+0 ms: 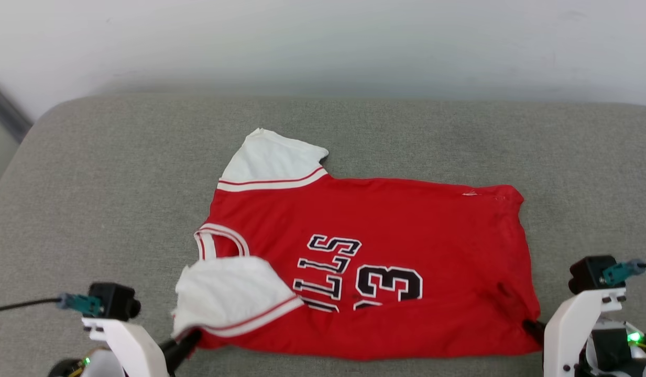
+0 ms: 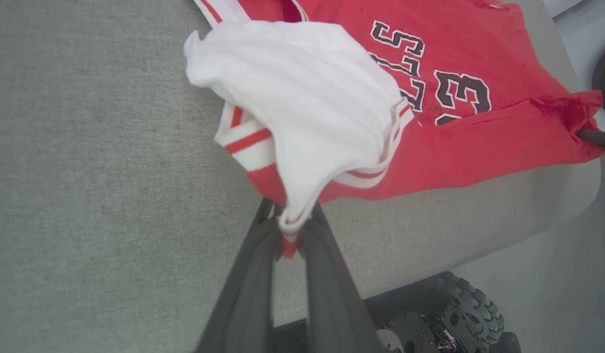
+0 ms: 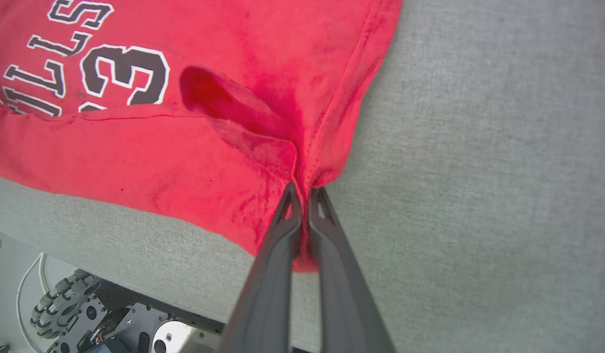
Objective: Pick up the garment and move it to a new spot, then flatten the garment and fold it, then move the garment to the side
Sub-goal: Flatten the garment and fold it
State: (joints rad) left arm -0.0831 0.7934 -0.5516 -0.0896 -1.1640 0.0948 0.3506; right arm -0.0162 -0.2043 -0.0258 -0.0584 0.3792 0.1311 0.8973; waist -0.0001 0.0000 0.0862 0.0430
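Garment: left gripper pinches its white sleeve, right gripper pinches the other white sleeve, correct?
No. The right gripper pinches the garment at a red bottom corner, not a sleeve; the right wrist view shows it. The left gripper pinches the white sleeve.

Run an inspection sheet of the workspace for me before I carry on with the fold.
Surface: grey fabric cushion, no marks seen.
Job's things: garment spread with its lettering up and its collar toward the robot's left; far sleeve flat, near sleeve flopped onto the chest.
Clutter: nothing seen.
Grippers: left gripper fingers shut on the near sleeve's end; right gripper fingers shut on the near hem corner.
Cables: dark lead running to the left wrist camera, off the garment.
Surroundings: pale wall behind; wheeled base below the cushion's front edge.
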